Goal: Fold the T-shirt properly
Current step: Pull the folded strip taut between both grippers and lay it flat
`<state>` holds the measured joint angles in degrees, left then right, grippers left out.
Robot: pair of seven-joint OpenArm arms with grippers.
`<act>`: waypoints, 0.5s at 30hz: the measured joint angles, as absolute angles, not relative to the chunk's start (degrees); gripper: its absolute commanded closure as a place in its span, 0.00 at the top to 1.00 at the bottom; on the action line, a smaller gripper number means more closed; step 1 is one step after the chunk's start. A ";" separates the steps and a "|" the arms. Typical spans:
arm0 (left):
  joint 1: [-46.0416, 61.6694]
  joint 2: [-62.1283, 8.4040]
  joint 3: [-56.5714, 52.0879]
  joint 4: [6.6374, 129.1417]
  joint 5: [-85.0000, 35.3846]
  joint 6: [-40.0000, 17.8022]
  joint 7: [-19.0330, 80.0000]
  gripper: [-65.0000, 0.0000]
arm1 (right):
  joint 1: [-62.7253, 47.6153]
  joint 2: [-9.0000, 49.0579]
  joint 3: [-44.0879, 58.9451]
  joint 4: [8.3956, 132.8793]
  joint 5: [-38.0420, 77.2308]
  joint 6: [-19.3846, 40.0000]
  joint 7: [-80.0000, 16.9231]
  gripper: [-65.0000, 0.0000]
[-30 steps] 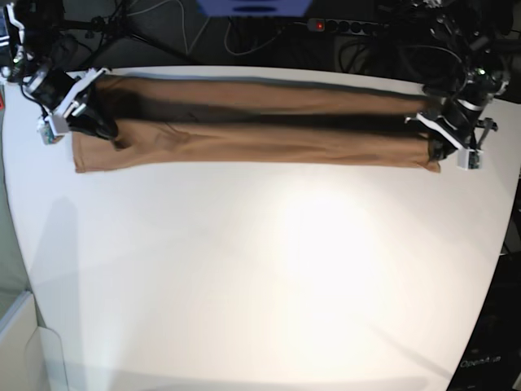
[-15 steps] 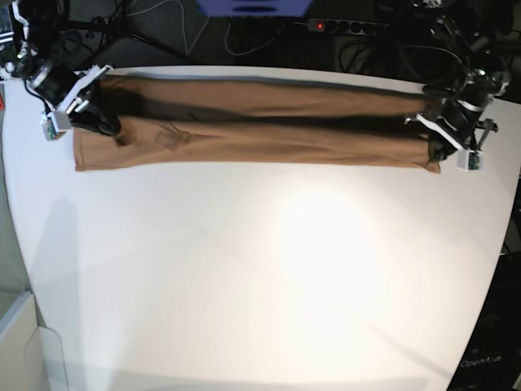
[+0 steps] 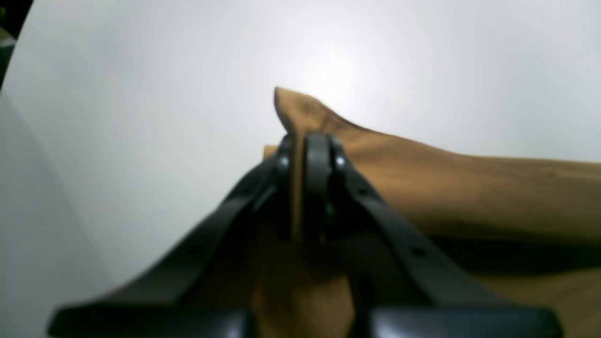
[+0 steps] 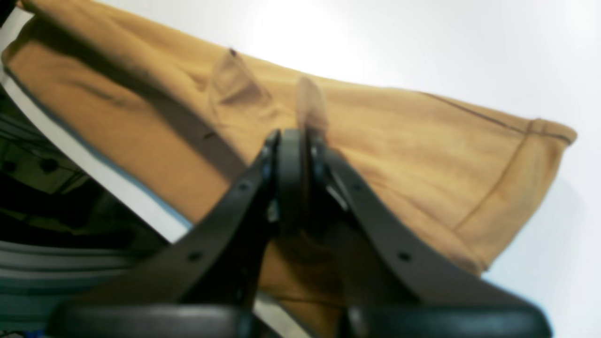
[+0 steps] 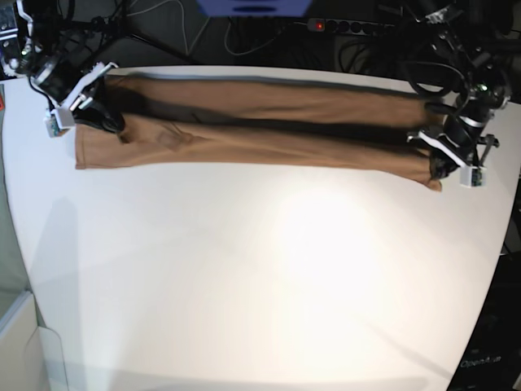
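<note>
since the earlier frame, the left pincer (image 5: 440,169) is shifting toward the front of the counter (image 5: 269,285), drawing its end of the t-shirt (image 5: 301,147) along. both pincers are closing on cloth: i am gripping one end with the left and a fold near the other with the right pincer (image 5: 122,133). the t-shirt is lying lengthwise along the counter's far edge.

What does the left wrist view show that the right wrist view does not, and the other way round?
Only the left wrist view: the left gripper, its jaws shut on cloth.
Only the right wrist view: the right gripper, also shut on cloth, and a stitched seam near a cloth end.
Both: the brown T-shirt and white tabletop.
</note>
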<state>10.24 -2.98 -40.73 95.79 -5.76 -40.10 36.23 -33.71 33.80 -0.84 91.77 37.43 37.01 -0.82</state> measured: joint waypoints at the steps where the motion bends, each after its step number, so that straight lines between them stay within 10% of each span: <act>1: 9.98 -2.98 -40.73 95.79 -5.76 -40.10 36.25 0.04 | -33.71 33.80 -0.82 91.74 37.43 37.04 -0.82 0.00; 15: 10.04 -4.80 -38.50 95.79 -5.76 -40.29 36.38 0.04 | -35.16 33.65 -0.75 87.46 37.58 37.06 -0.58 0.00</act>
